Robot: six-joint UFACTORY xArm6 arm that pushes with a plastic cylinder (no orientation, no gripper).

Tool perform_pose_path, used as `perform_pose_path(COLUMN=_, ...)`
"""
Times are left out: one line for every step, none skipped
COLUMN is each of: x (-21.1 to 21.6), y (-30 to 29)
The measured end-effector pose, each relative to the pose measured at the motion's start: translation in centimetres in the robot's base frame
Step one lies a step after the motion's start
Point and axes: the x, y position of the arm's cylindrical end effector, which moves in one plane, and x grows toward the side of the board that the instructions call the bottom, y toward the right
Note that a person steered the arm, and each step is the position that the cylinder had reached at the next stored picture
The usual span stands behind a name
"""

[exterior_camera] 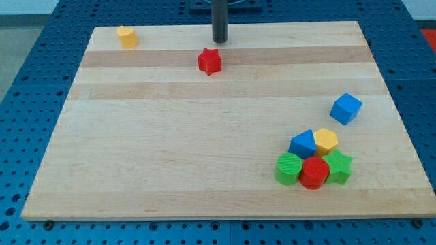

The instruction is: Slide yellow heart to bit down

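Observation:
A yellow block [126, 36] sits near the board's top left corner; it looks like the heart, though its shape is hard to make out. A second yellow block [326, 140] sits in the cluster at the view's lower right. My tip [219, 40] rests on the board near the top edge, well right of the top-left yellow block and just above a red star [210, 61]. It touches no block.
A blue cube [346, 108] stands alone at the right. The lower right cluster holds a blue triangle [302, 144], a green cylinder [289, 169], a red cylinder [314, 173] and a green star [337, 167]. The wooden board [170, 150] lies on a blue perforated table.

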Motion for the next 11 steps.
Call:
perform_pose_path(x=-1.4, y=-4.4)
perform_pose_path(x=-2.6, y=-8.8)
perform_pose_path(x=-3.4, y=-12.7)
perform_pose_path(x=-3.5, y=-15.4)
perform_pose_path(x=-3.5, y=-18.1)
perform_pose_path(x=-3.3, y=-20.7)
perform_pose_path(x=-2.6, y=-20.9)
perform_pose_path(x=-1.1, y=-20.7)
perform_pose_path(x=0.5, y=-20.2)
perform_pose_path(x=2.6, y=-19.0)
perform_pose_path(x=4.3, y=-17.6)
